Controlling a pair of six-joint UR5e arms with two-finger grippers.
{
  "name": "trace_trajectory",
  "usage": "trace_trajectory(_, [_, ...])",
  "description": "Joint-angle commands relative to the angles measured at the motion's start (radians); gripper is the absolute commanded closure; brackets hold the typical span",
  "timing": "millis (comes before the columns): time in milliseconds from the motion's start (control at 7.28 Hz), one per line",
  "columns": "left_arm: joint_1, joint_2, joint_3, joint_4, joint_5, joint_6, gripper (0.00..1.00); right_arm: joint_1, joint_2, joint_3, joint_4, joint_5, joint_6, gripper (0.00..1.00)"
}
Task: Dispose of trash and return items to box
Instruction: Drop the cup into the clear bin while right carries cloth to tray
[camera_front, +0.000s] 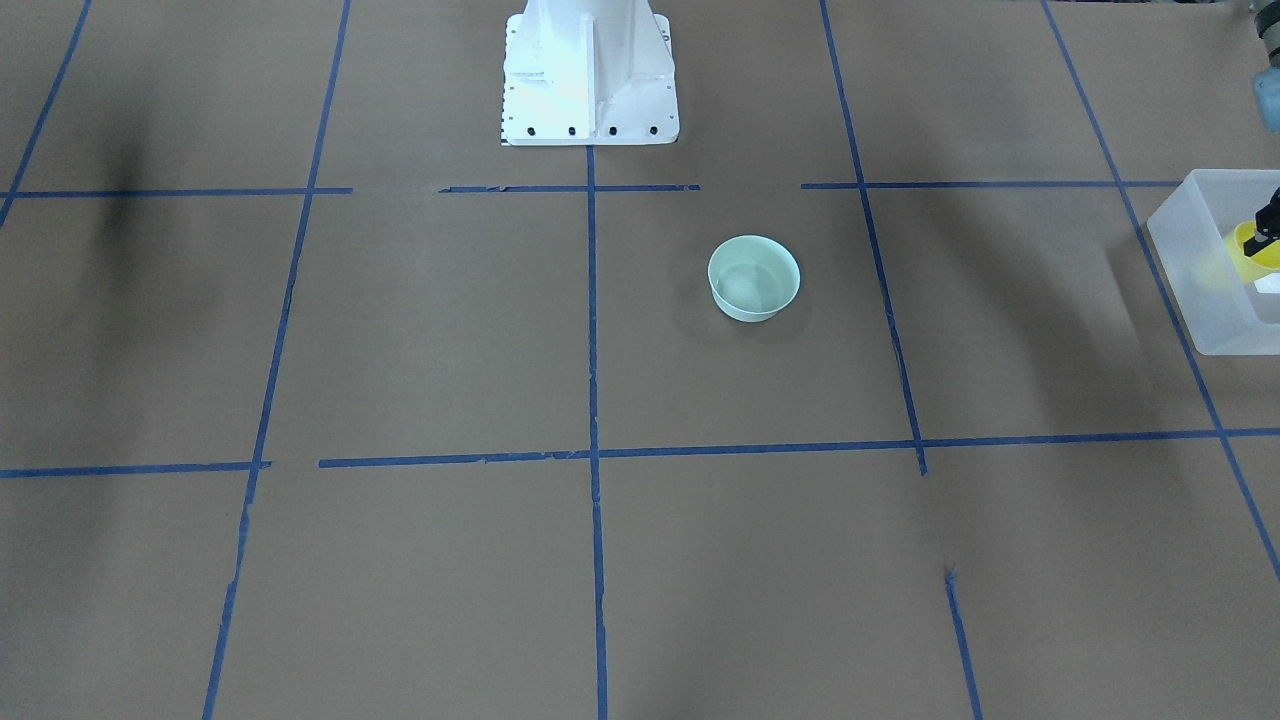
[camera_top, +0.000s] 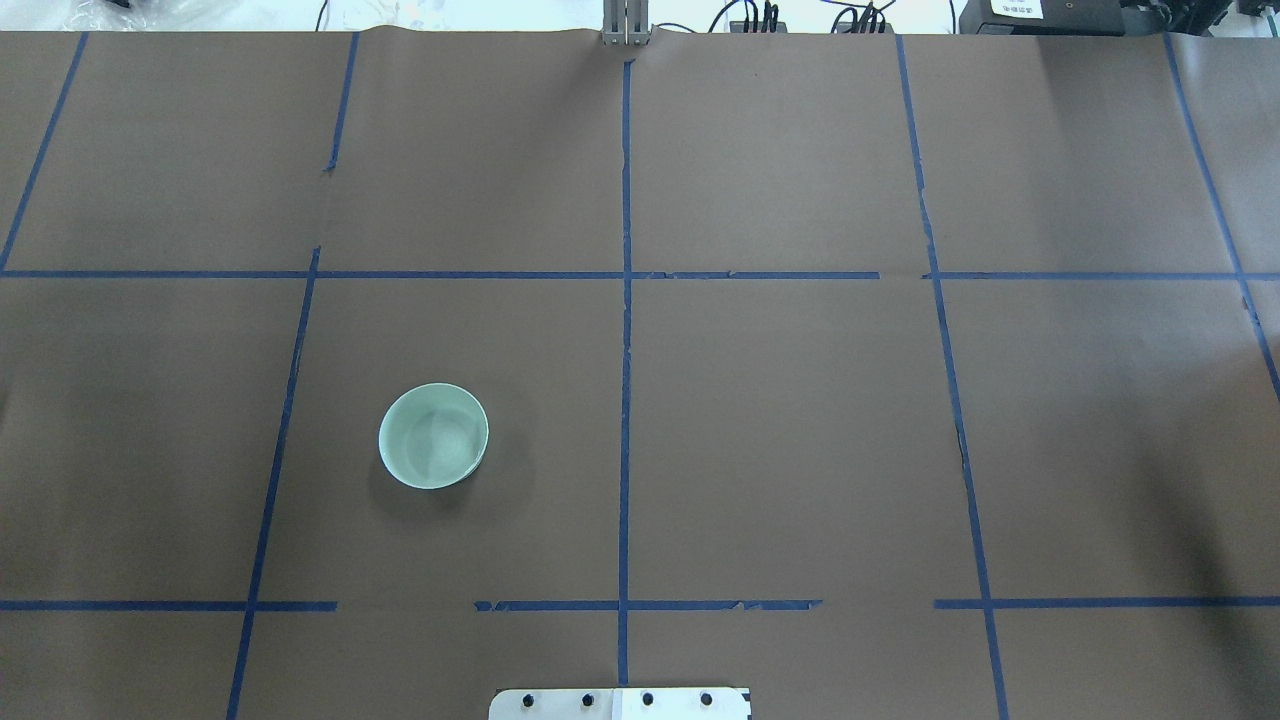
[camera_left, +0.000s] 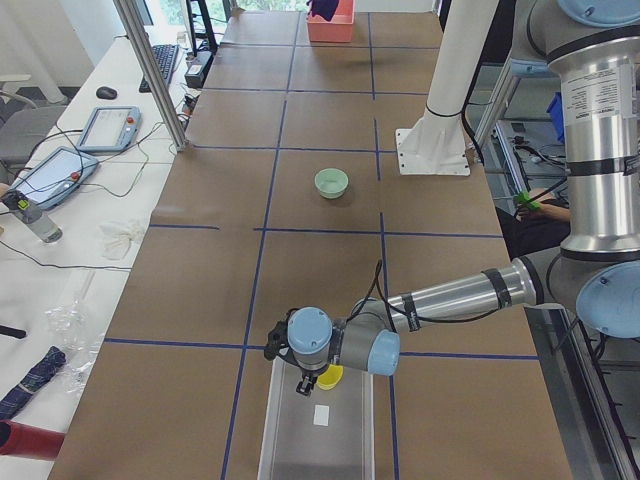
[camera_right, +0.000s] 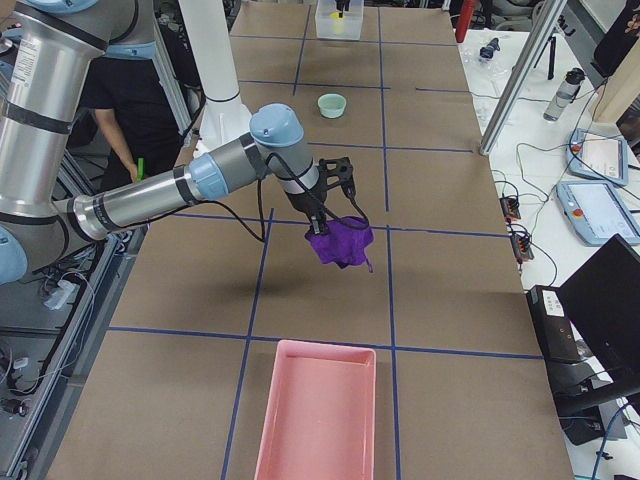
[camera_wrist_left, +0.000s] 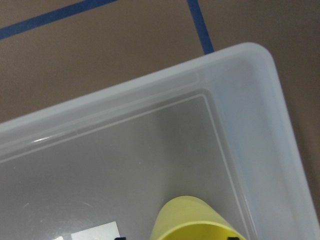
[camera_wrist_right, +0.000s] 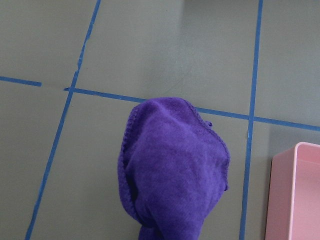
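The yellow cup (camera_front: 1250, 255) is inside the translucent box (camera_front: 1195, 270) at the table's end on my left. My left gripper (camera_front: 1266, 228) reaches into the box, open at the cup. In the left wrist view the cup (camera_wrist_left: 192, 220) sits low in the frame over the box floor (camera_wrist_left: 150, 150). My right gripper (camera_right: 335, 205) is shut on a purple cloth (camera_right: 340, 243) and holds it above the table. In the right wrist view the cloth (camera_wrist_right: 172, 165) hangs in front of the camera and hides the fingers.
A pale green bowl (camera_top: 433, 436) stands alone on the brown table, on my left half. A pink tray (camera_right: 315, 420) lies at the table's end on my right, its corner in the right wrist view (camera_wrist_right: 295, 200). A white label (camera_left: 321, 415) lies in the box.
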Motion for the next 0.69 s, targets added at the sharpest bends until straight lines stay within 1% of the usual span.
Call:
trace_trajectory(0, [-0.022, 0.055, -0.147, 0.024, 0.010, 0.000, 0.00, 0.012, -0.017, -0.007, 0.000, -0.002, -0.036, 1.00])
trace_trajectory(137, [-0.066, 0.052, -0.220, 0.085, 0.071, -0.001, 0.00, 0.032, -0.022, -0.019, -0.002, -0.005, -0.090, 1.00])
trace_trajectory(275, [-0.097, 0.039, -0.341, 0.242, 0.182, -0.006, 0.00, 0.074, -0.027, -0.033, -0.029, -0.013, -0.166, 1.00])
trace_trajectory(412, [-0.099, 0.014, -0.417, 0.308, 0.214, -0.027, 0.00, 0.154, -0.019, -0.036, -0.099, -0.039, -0.305, 1.00])
trace_trajectory(549, [-0.093, 0.005, -0.451, 0.285, 0.211, -0.190, 0.00, 0.208, -0.019, -0.042, -0.142, -0.104, -0.416, 1.00])
